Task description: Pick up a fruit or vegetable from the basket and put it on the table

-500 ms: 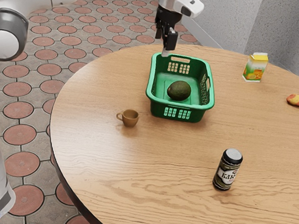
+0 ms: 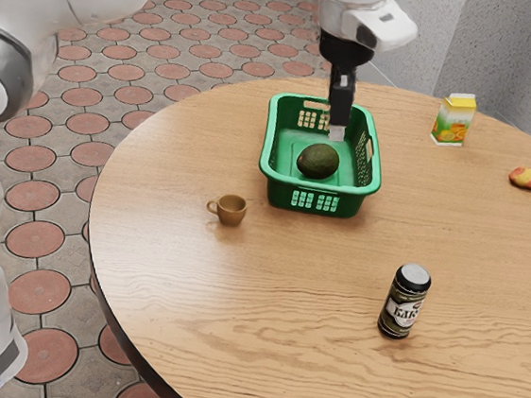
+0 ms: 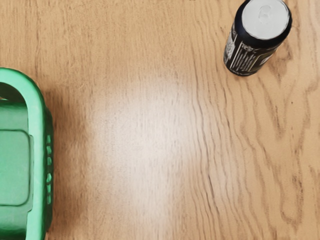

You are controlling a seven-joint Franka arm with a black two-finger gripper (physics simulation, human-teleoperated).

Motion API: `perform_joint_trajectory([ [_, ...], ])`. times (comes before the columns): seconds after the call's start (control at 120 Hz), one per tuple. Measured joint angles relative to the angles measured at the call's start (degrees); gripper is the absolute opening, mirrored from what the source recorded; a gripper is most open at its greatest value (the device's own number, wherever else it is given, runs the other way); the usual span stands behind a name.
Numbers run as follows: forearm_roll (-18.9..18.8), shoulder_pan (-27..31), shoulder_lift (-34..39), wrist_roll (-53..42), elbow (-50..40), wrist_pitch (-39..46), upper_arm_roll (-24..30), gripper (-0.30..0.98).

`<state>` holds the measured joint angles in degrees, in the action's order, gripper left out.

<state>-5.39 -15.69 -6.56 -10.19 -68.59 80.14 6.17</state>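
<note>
My gripper point(image 2: 337, 132) hangs upright, its lower end seen against the back right part of the green basket point(image 2: 279, 194) in the exterior view. Inside that basket lies a dark green avocado point(image 2: 318, 161), just to the exterior view's left of the gripper and apart from it in the picture. Whether the gripper is open or shut cannot be made out. One side of the basket point(image 3: 37, 120) appears in the wrist view, with bare wooden table point(image 3: 140, 150) beside it. The same table point(image 2: 180, 293) carries the basket in the exterior view.
A brown cup point(image 2: 232, 210) stands close to the basket on the exterior view's left. A dark can point(image 2: 405, 302) is nearer the front; the wrist view has the can point(image 3: 257, 37) too. A juice carton point(image 2: 453, 121) and a red-yellow fruit point(image 2: 526, 178) are on the exterior view's right.
My gripper has moved toward the exterior view's right and lower in the picture, from the basket's back rim, and the hand has turned. The avocado and basket have stayed put.
</note>
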Motion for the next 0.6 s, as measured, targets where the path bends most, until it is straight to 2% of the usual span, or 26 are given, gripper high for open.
perform_joint_trajectory([
  [0.183, 0.7, 8.7, -1.7, -0.3, -0.8, -0.3, -0.2, 0.69],
  [0.333, 4.8, 14.7, -3.2, -0.4, -1.0, -0.4, -0.3, 0.69],
  [0.417, 7.0, 18.1, -3.6, 0.2, -2.3, -0.1, -2.2, 0.68],
  [0.55, 3.5, 23.7, -4.2, 0.8, -3.1, 3.2, -2.9, 0.69],
  [0.6, 2.6, 24.5, -4.6, 1.0, -6.0, 5.1, -2.9, 0.69],
])
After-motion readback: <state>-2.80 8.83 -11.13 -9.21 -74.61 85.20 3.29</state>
